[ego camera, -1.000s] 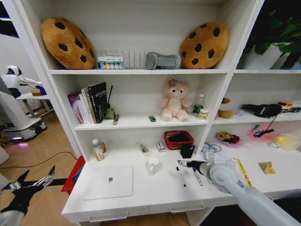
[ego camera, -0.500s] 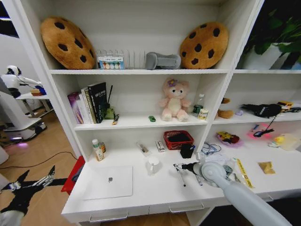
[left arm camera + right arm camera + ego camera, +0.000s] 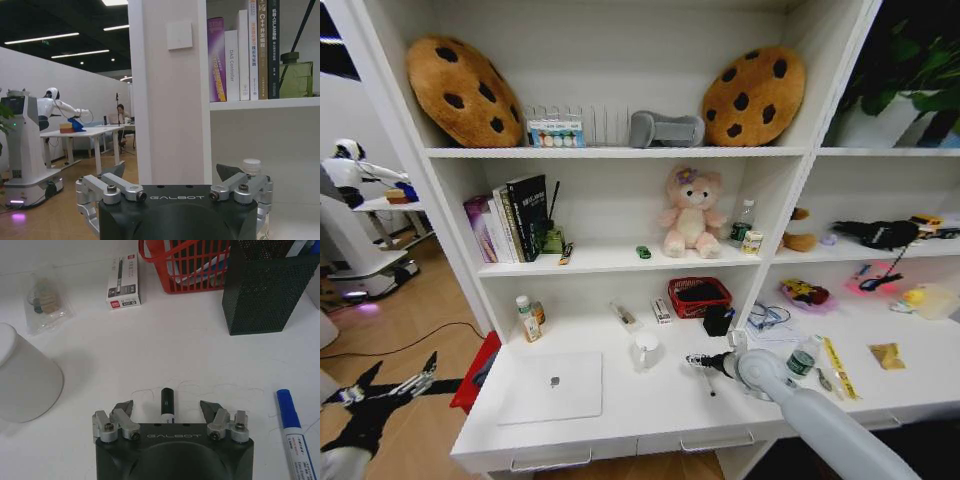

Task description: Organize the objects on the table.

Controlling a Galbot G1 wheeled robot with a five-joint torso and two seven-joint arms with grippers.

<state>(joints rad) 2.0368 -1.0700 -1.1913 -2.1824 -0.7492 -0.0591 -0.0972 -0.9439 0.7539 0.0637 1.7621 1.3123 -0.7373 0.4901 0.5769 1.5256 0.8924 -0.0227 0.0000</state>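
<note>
My right gripper (image 3: 696, 361) reaches in over the white table (image 3: 650, 412) and stands open. In the right wrist view a dark-capped white marker pen (image 3: 167, 401) lies between the open gripper's (image 3: 167, 409) fingers, cap pointing away. A second marker with a blue cap (image 3: 291, 426) lies beside it, outside the fingers. The silver laptop (image 3: 553, 386) lies shut on the table's left part. A tiny green toy car (image 3: 643, 252) sits on the middle shelf and a tan scrap (image 3: 887, 356) lies far right. My left gripper (image 3: 392, 389) hangs open off the table's left end.
A white cup (image 3: 22, 375) stands close to the right gripper. A black mesh pen holder (image 3: 265, 290), a red basket (image 3: 186, 265), a pen box (image 3: 124, 282) and a small plastic bag (image 3: 44, 302) sit farther back. A bottle (image 3: 800, 360) lies beside the right arm.
My right gripper has moved left and down, from above both markers to straddling the dark-capped one. The left arm has not moved.
</note>
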